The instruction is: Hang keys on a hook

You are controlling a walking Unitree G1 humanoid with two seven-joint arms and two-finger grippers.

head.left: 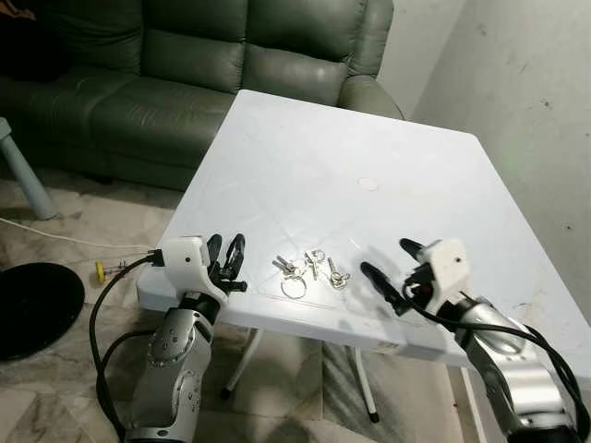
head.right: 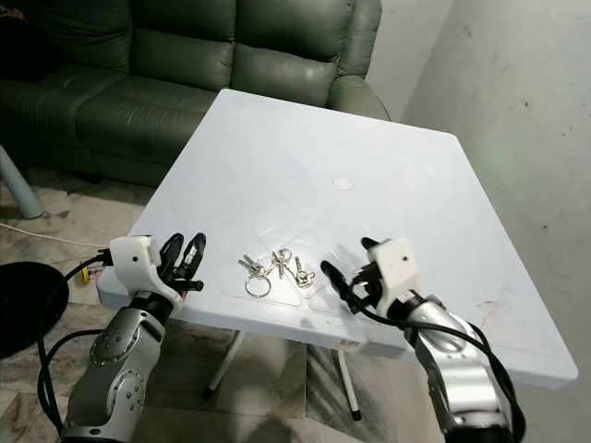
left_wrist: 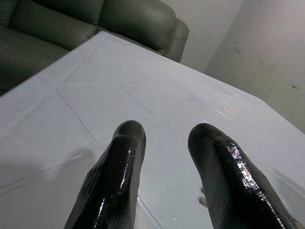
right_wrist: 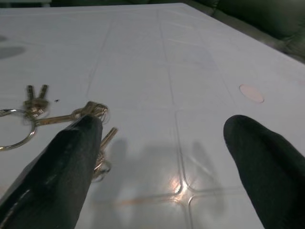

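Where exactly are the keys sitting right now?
The keys lie flat on the white table near its front edge, between the left gripper and the right gripper, a bit nearer the right one.

keys [right_wrist: 71, 114] partly behind right gripper [right_wrist: 162, 162]

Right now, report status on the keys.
Left gripper open, right gripper open, both empty. Keys lying on white table between them. Nothing in the way.

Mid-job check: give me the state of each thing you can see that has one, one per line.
Keys: lying loose on the table, not gripped.
Left gripper: open, holding nothing, at the table's near edge beside the keys.
Right gripper: open, holding nothing, low over the table on the keys' other side.
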